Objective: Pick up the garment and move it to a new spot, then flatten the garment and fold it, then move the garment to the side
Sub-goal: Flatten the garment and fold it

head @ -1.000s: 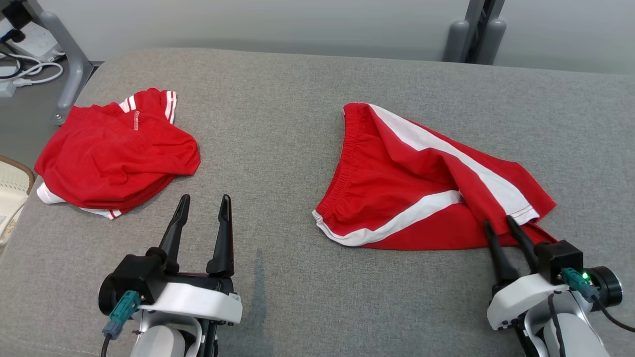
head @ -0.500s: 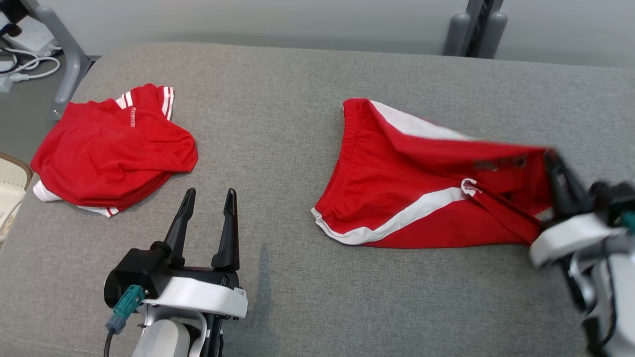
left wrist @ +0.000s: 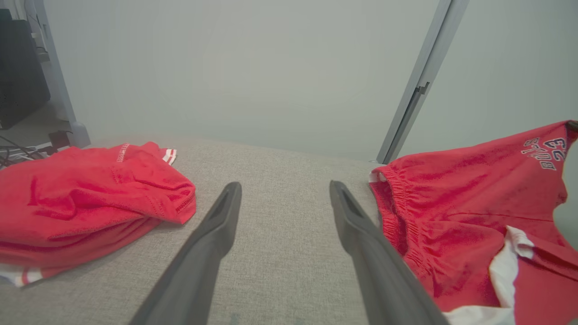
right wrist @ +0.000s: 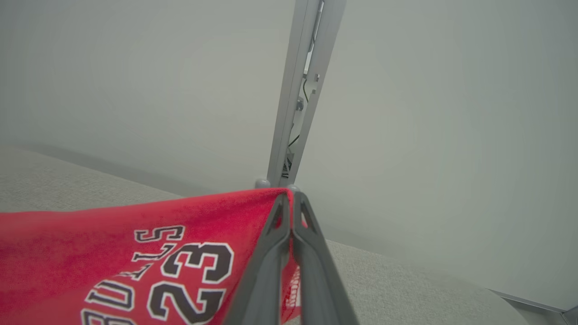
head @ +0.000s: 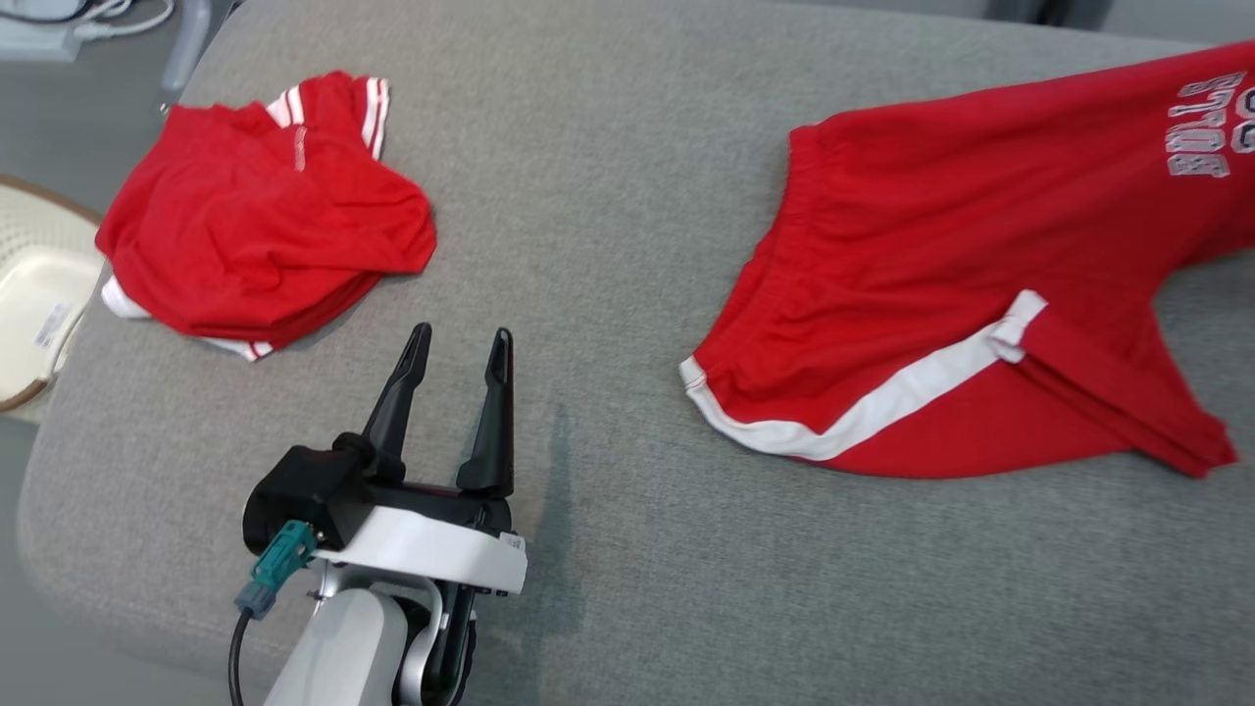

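Shorts (head: 931,294) hem now clamped in right gripper (right wrist: 290,198), lifted toward 2 o'clock; left gripper (head: 463,335) held spread, empty; flattening begun.

The red shorts with white side stripes (head: 941,294) run off the upper right of the head view, their grey lettering (head: 1198,126) cut by that edge. In the right wrist view they leave the frame at left and bottom — the right gripper's (right wrist: 290,195) pressed-together fingers (right wrist: 316,271) cover part of the pinched hem. At the head view's left edge a cream round basket (head: 25,255) is half cut off, its sticker too small to read, like the white text on the folded red top (head: 265,216).
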### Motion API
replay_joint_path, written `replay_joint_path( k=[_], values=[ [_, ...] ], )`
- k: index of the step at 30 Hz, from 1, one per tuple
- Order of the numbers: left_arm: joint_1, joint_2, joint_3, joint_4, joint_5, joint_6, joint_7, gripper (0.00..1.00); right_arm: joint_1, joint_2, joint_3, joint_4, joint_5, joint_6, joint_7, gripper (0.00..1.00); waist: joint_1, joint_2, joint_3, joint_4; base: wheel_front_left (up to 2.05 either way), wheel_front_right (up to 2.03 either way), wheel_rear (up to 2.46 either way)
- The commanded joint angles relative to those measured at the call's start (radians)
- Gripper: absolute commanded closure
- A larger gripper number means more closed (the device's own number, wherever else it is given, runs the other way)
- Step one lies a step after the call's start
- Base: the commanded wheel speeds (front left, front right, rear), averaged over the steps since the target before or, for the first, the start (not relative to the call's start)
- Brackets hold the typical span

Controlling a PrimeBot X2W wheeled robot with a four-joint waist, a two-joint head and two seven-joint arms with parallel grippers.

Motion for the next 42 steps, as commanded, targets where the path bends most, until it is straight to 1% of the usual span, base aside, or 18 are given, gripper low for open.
replay_joint_path(
  k=[1, 4, 5, 6, 7, 10, 14, 17, 21, 25, 28, 30, 31, 33, 38, 42],
  values=[
    [-0.027, 0.004, -0.009, -0.004, -0.014, 0.007, -0.004, 0.00, -0.053, -0.035, 0.024, 0.044, 0.011, 0.000, 0.007, 1.00, 0.0000, 0.0000, 0.049, 0.044, 0.00, 0.00, 0.00],
    [-0.042, 0.004, -0.020, -0.009, -0.026, 0.012, -0.004, 0.00, -0.122, -0.062, 0.043, 0.115, 0.024, 0.000, 0.018, 1.00, 0.0000, 0.0000, 0.077, 0.060, 0.00, 0.00, 0.00],
    [-0.047, 0.004, -0.024, -0.011, -0.030, 0.014, -0.004, 0.00, -0.144, -0.068, 0.046, 0.137, 0.020, 0.000, 0.014, 0.91, 0.0000, 0.0000, 0.085, 0.063, 0.00, 0.00, 0.00],
    [-0.050, 0.004, -0.027, -0.013, -0.030, 0.016, -0.004, 0.00, -0.160, -0.070, 0.044, 0.169, 0.021, 0.000, 0.023, 0.91, 0.0000, 0.0000, 0.091, 0.065, 0.00, 0.00, 0.00],
    [-0.053, 0.004, -0.030, -0.012, -0.033, 0.019, -0.004, 0.00, -0.174, -0.076, 0.052, 0.193, 0.005, 0.000, 0.023, 0.00, 0.0000, 0.0000, 0.095, 0.067, 0.00, 0.00, 0.00],
    [-0.062, 0.004, -0.033, -0.010, -0.036, 0.023, -0.004, 0.00, -0.216, -0.059, 0.069, 0.248, 0.001, 0.000, 0.005, 0.00, 0.0000, 0.0000, 0.099, 0.063, 0.00, 0.00, 0.00],
    [-0.062, 0.004, -0.029, -0.006, -0.035, 0.027, -0.004, 0.00, -0.218, -0.033, 0.095, 0.286, 0.007, 0.000, -0.028, 0.00, 0.0000, 0.0000, 0.085, 0.046, 0.00, 0.00, 0.00],
    [-0.061, 0.004, -0.019, -0.002, -0.027, 0.024, -0.004, 0.00, -0.202, -0.003, 0.124, 0.308, 0.020, 0.000, -0.075, 0.00, 0.0000, 0.0000, 0.057, 0.022, 0.00, 0.00, 0.00],
    [-0.046, 0.004, 0.005, 0.006, -0.012, 0.021, -0.004, 0.00, -0.167, 0.037, 0.150, 0.311, 0.060, 0.000, -0.134, 0.00, 0.0000, 0.0000, 0.006, -0.022, 0.00, 0.00, 0.00],
    [-0.028, 0.005, 0.033, 0.012, 0.001, 0.015, -0.004, 0.00, -0.108, 0.074, 0.157, 0.271, 0.108, 0.000, -0.165, 0.00, 0.0000, 0.0000, -0.052, -0.067, 0.00, 0.00, 0.00],
    [-0.008, 0.004, 0.048, 0.013, 0.009, 0.011, -0.004, 0.00, -0.045, 0.092, 0.146, 0.199, 0.133, 0.000, -0.172, 0.00, 0.0000, 0.0000, -0.091, -0.097, 0.00, 0.00, 0.00],
    [0.005, 0.004, 0.059, 0.015, 0.013, 0.009, -0.004, 0.00, 0.016, 0.102, 0.124, 0.120, 0.137, 0.000, -0.171, 0.00, 0.0000, 0.0000, -0.118, -0.116, 0.00, 0.00, 0.00],
    [0.021, 0.004, 0.067, 0.017, 0.020, 0.010, -0.004, 0.00, 0.090, 0.119, 0.090, 0.040, 0.139, 0.000, -0.170, 0.00, 0.0000, 0.0000, -0.142, -0.131, 0.00, 0.00, 0.00],
    [0.036, 0.004, 0.075, 0.020, 0.024, 0.009, -0.004, 0.00, 0.164, 0.139, 0.062, -0.042, 0.118, 0.000, -0.169, 0.00, 0.0000, 0.0000, -0.165, -0.144, 0.00, 0.00, 0.00],
    [0.077, 0.004, 0.096, 0.026, 0.034, 0.005, -0.004, 0.00, 0.358, 0.215, -0.007, -0.221, 0.071, 0.000, -0.169, 0.00, 0.0000, 0.0000, -0.218, -0.172, 0.00, 0.00, 0.00],
    [0.112, 0.004, 0.120, 0.030, 0.042, 0.000, -0.004, 0.00, 0.488, 0.290, -0.051, -0.344, 0.037, 0.000, -0.169, 0.00, 0.0000, 0.0000, -0.252, -0.193, 0.00, 0.00, 0.00]
  ],
)
